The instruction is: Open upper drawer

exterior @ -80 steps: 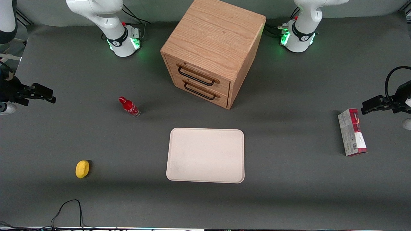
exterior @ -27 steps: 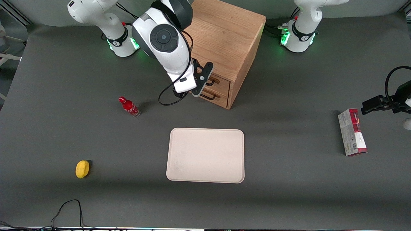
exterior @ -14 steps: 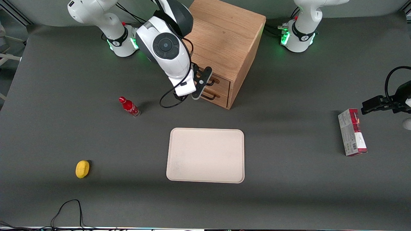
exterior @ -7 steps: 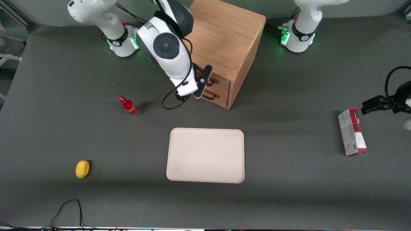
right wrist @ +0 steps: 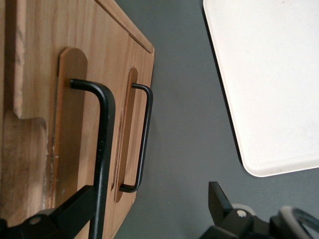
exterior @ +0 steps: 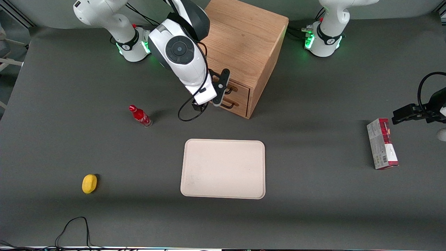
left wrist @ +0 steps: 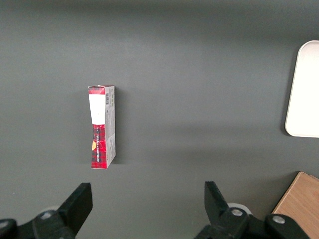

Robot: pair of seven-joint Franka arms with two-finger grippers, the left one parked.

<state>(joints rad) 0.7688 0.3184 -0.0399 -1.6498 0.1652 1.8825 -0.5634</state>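
Since the earliest front picture the working arm has swung in from the table's edge, and over the last half second it has barely moved. The dark grey table (exterior: 313, 216) fills the front view. At its top centre stands the light oak cabinet (exterior: 240, 38); nearer the camera, mid-frame, lies the cream rectangular tray (exterior: 223, 169). The upper drawer (exterior: 241, 89) sits flush, closed. The gripper (exterior: 223, 91) hangs in front of it, fingers spread wide, with the drawer's thin black bar handle (right wrist: 103, 129) just inside one finger (right wrist: 75, 209), not pinched. A red-and-white carton (exterior: 382, 143) lies toward the parked arm's end; a small red bottle (exterior: 140, 116) and a yellow rounded object (exterior: 89, 183) lie toward the working arm's.
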